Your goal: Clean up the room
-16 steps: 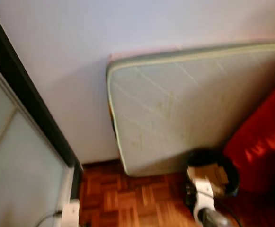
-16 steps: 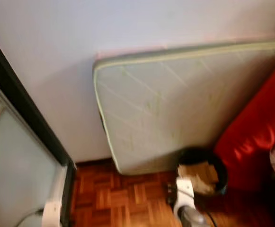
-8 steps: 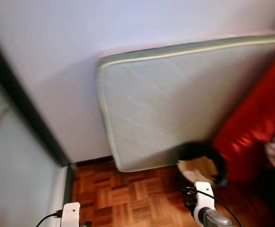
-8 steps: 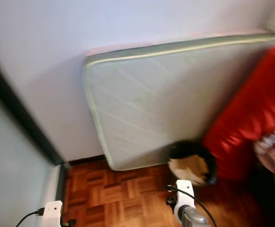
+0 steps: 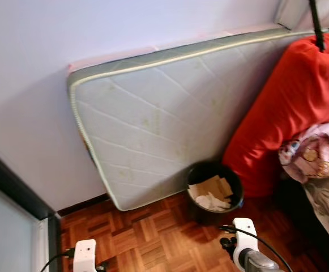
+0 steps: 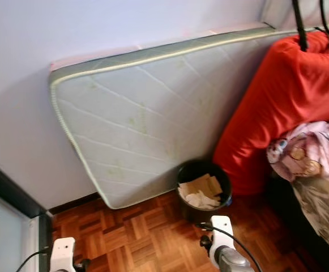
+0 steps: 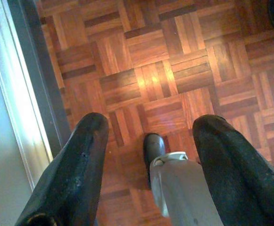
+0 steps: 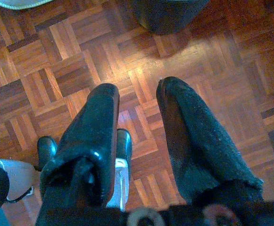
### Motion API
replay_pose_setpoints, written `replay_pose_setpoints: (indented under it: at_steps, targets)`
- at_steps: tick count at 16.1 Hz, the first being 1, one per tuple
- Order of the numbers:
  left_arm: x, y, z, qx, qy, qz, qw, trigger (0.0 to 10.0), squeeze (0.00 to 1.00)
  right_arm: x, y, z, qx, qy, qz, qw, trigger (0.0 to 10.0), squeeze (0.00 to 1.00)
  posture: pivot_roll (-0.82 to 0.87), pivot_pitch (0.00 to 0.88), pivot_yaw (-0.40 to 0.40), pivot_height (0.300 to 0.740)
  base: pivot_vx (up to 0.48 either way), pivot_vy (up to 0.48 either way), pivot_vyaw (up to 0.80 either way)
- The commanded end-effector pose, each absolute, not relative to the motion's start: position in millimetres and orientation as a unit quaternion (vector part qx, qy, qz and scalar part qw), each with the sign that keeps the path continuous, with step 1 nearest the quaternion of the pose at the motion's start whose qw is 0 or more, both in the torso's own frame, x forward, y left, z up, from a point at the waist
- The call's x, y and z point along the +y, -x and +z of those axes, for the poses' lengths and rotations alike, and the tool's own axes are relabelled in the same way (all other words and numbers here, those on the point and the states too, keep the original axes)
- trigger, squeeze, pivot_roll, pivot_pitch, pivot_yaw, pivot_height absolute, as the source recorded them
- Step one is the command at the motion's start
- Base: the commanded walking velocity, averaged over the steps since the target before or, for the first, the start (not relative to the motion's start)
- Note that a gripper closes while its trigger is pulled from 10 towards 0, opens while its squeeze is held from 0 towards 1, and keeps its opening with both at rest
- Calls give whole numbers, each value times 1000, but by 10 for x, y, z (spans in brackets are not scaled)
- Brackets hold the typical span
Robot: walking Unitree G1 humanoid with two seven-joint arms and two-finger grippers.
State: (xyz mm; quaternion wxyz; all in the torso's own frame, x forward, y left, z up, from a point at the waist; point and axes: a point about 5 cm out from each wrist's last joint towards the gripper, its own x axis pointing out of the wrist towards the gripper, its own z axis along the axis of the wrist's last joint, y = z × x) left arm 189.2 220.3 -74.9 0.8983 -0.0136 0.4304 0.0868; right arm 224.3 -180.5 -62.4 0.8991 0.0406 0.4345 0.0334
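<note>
- Here, a black bin (image 5: 212, 190) holding cardboard and crumpled paper stands on the parquet floor (image 5: 153, 238), touching the foot of a pale mattress (image 5: 164, 113) propped against the wall.
- Just beside the bin is a red cushion (image 5: 289, 107), with patterned cloth (image 5: 314, 156) heaped at its side.
- The left gripper (image 7: 151, 155) hangs over the floor, jaws apart and holding nothing.
- The right gripper (image 8: 141, 132) likewise, jaws spread, near the bin.

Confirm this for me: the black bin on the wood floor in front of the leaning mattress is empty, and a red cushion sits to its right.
Not quite. The black bin is not empty: the left eye view shows cardboard and crumpled paper inside it. The rest holds: it stands on the wood floor in front of the leaning mattress, with the red cushion to its right.
</note>
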Motion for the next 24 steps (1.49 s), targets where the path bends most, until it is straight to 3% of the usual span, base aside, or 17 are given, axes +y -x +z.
replay_pose_setpoints:
  at_steps: [1,22,24]
  targets:
    - [2200,-1835,-779,438,11,88,895,10000,0,-1819,-2212,-643,442,-40,33,895,10000,0,-15,33,-1,740,0,-472,-756]
    - [2191,-1794,-798,439,22,86,894,10000,0,-1818,-2172,-665,444,-29,39,895,10000,0,-23,0,-4,740,0,0,-756]
    - [2194,-1802,-794,439,23,88,894,10000,0,-1821,-2191,-653,437,-31,35,898,10000,0,-18,14,-4,740,0,0,0]
